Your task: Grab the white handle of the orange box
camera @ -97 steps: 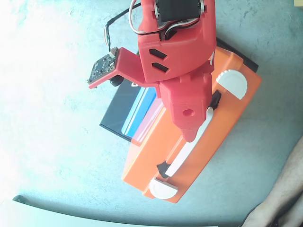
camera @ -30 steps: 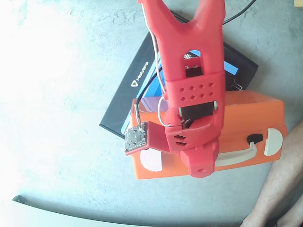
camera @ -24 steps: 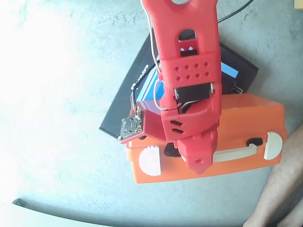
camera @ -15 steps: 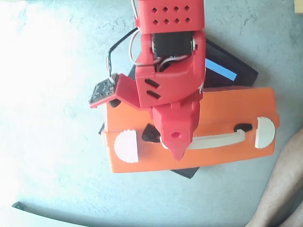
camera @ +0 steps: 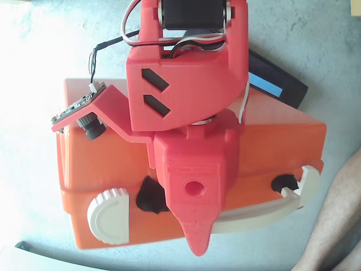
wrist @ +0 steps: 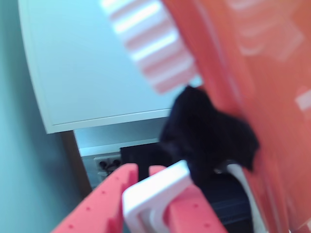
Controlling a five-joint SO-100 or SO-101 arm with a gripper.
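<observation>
In the fixed view the orange box (camera: 271,147) lies on a grey surface. Its curved white handle (camera: 254,214) runs along the front edge between a white ribbed end knob (camera: 110,217) and a second white end (camera: 307,183), each beside a black hinge piece (camera: 149,197). My red gripper (camera: 197,228) reaches down over the handle's left end and hides it there. In the wrist view the red fingers (wrist: 97,208) sit on either side of the white handle (wrist: 155,194), which fills the gap between them. The black hinge piece (wrist: 209,136) and the orange box wall (wrist: 272,97) are just beyond.
A black flat device with a blue stripe (camera: 279,84) lies behind the box at upper right. A person's bare limb (camera: 338,220) is at the right edge. The wrist camera (camera: 90,127) sticks out left of the arm. The wrist view shows a white panel (wrist: 97,63) and a wall socket (wrist: 109,162).
</observation>
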